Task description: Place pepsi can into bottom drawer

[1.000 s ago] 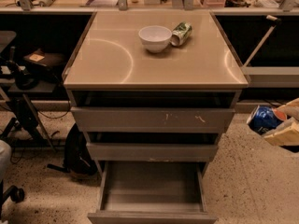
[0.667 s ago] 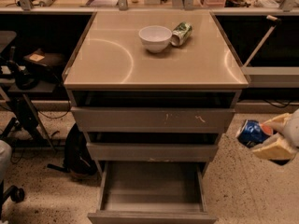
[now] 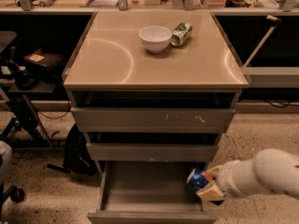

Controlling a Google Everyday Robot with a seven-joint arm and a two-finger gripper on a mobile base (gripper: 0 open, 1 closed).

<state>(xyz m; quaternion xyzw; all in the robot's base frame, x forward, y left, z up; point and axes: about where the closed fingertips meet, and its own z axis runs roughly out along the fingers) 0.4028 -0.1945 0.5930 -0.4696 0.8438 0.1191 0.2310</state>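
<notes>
The bottom drawer is pulled open below the two upper drawers, its grey interior bare. My gripper comes in from the lower right on a white arm and is shut on the blue pepsi can. It holds the can over the right edge of the open drawer, just above its inside right corner. The can's silver end points up and left.
A white bowl and a green-and-white can lying on its side rest on the cabinet top. A black bag and a stand with cables sit on the floor at left. A rod leans at right.
My gripper has carried the pepsi can left and down, from beside the cabinet's right side to over the right edge of the open bottom drawer.
</notes>
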